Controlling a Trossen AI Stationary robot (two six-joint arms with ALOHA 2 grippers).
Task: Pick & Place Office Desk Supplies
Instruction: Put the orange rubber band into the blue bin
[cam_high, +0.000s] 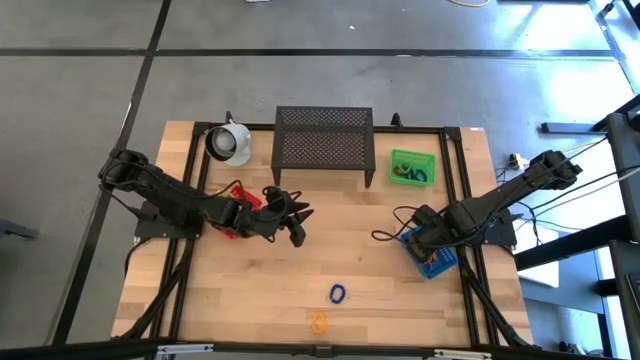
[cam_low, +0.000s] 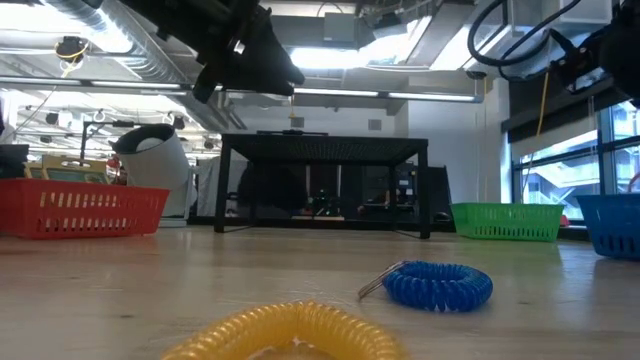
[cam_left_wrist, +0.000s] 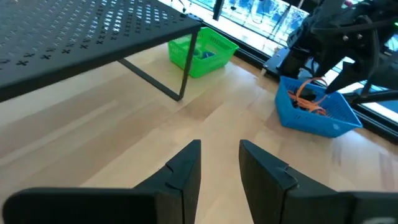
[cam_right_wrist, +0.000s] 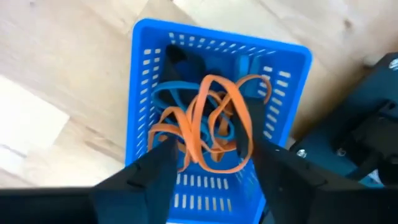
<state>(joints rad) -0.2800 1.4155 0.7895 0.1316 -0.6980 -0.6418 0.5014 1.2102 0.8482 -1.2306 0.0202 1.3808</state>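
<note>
1. We judge a drop-off is under way: our right gripper (cam_right_wrist: 208, 165) hangs over the blue bin (cam_right_wrist: 149, 74), jaws apart, nothing between them.
2. That bin holds tangled orange loops (cam_right_wrist: 214, 124) and blue ones.
3. Next we need the blue coil (cam_high: 338, 293) or yellow coil (cam_high: 318, 322), lying loose near the table's front edge.
4. Our left gripper (cam_left_wrist: 221, 165) waits mid-table, jaws narrow and empty.
5. The green bin (cam_high: 400, 158) holds blue bits; the red bin (cam_low: 60, 210) is unreadable.

White lamp (cam_high: 229, 143) by black mesh stand (cam_high: 324, 140); red (cam_high: 236, 203), green (cam_high: 412, 167), blue bins (cam_high: 432, 258), approx. along table edges.
</note>
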